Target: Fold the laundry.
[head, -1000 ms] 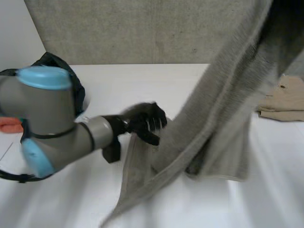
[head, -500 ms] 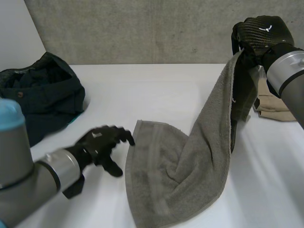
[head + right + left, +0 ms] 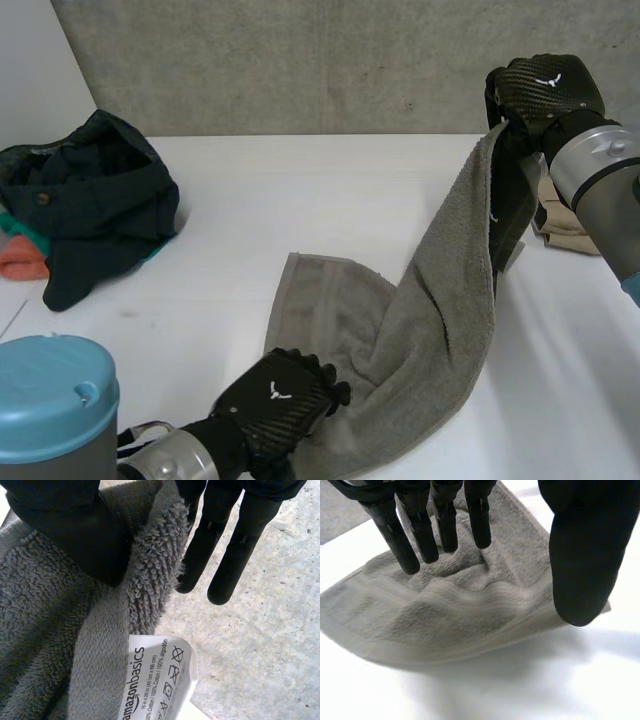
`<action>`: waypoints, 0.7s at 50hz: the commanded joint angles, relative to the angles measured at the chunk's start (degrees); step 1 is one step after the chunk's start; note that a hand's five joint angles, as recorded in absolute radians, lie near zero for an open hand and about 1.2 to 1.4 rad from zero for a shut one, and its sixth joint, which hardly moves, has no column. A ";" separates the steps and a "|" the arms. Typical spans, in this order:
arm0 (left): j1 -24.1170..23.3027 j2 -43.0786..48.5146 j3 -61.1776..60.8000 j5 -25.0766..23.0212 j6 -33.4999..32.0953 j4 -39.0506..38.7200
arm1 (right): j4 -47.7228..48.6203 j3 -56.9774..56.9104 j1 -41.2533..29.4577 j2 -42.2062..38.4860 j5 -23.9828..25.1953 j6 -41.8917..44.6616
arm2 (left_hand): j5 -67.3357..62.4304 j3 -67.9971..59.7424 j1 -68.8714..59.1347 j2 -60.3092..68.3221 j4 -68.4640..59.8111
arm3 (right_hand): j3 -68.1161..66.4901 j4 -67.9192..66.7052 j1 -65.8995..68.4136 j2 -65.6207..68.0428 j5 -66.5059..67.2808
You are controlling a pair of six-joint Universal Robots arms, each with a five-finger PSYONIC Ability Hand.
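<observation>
Towel (image 3: 440,300) is strung across the white table (image 3: 300,190) right now: one end is hoisted high at your right hand (image 3: 540,95), and the rest slopes down and pools in a rumpled spread near the front edge. Up top, your right hand has a corner pinched between thumb (image 3: 65,525) and fingers (image 3: 200,555), with the white care label (image 3: 155,680) dangling just below the pinch. Down low, your left hand (image 3: 275,400) hovers over the near end of the cloth, its fingers (image 3: 425,535) spread and straight with the tips just above the pile and the thumb (image 3: 582,555) hanging off beside the hem, clamping nothing.

This looks like thick, soft terry: limp, no stiffness at all, and a bit of weight judging by how it sags. The looped pile should grip well, so slipping is not the likely worry; bunching is, and you can see ridges under the left fingertips. I'd say your best hold is the flat woven band at the hem, right at a corner, pinched rather than pressed. Match the lifted corner with its neighbour on the same short edge. The dark clothes pile (image 3: 90,190) sits well clear, but the beige garment (image 3: 560,225) lies right behind the raised end.
</observation>
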State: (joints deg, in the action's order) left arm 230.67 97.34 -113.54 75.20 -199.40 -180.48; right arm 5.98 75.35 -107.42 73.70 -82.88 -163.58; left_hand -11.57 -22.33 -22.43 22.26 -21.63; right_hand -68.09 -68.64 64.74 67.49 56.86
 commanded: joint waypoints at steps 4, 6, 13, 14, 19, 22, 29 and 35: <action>2.15 -2.51 -4.31 1.18 -6.96 1.10 | 0.09 0.23 0.02 -0.05 0.00 0.11 | 2.44 3.21 3.30 -3.13 2.50 | -11.91 -11.36 15.26 12.51 13.14; 1.80 -2.42 -4.76 1.00 -7.23 1.01 | 0.09 0.32 0.02 -0.05 0.00 0.11 | 2.27 3.04 3.13 -2.96 2.34 | -11.91 -11.36 15.26 12.51 13.14; 0.48 0.13 -4.14 0.91 -7.14 -2.50 | 0.09 0.94 0.02 -0.05 0.00 0.11 | -0.24 0.52 0.62 -0.44 -0.18 | -11.91 -11.36 15.26 12.51 13.14; 0.13 0.83 -4.06 0.91 -7.23 -3.12 | 0.00 0.94 0.02 -0.05 0.00 0.11 | -1.25 -0.49 -0.39 0.56 -1.19 | -11.91 -11.36 15.26 12.51 13.14; -2.07 6.19 -1.68 1.17 -7.14 -6.11 | 0.26 1.46 0.11 0.04 0.00 0.11 | -6.46 -5.70 -5.60 5.78 -6.40 | -11.91 -11.36 15.26 12.51 13.14; -2.42 9.43 -0.11 1.44 -7.05 -7.34 | 0.26 1.81 0.11 0.12 0.00 0.02 | -14.84 -14.07 -13.98 14.15 -14.78 | -11.91 -11.36 15.26 12.51 13.14; -3.03 11.73 2.80 1.62 -5.65 -8.75 | 0.18 2.78 0.98 0.91 0.00 0.28 | -58.34 -57.58 -57.48 57.65 -58.28 | -11.91 -11.36 15.26 12.51 13.14; -2.77 7.79 4.64 3.19 -2.92 -8.66 | -1.58 2.78 3.18 3.46 0.00 5.01 | -58.43 -57.67 -57.57 57.74 -58.37 | -11.91 -11.36 15.26 12.51 13.14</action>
State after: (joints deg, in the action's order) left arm 227.62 108.92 -110.60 76.93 -204.73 -189.31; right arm 5.88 78.06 -106.27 74.83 -82.92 -162.69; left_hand -56.57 -67.93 -65.70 68.24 -68.36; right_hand -68.09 -68.64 64.74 67.49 56.86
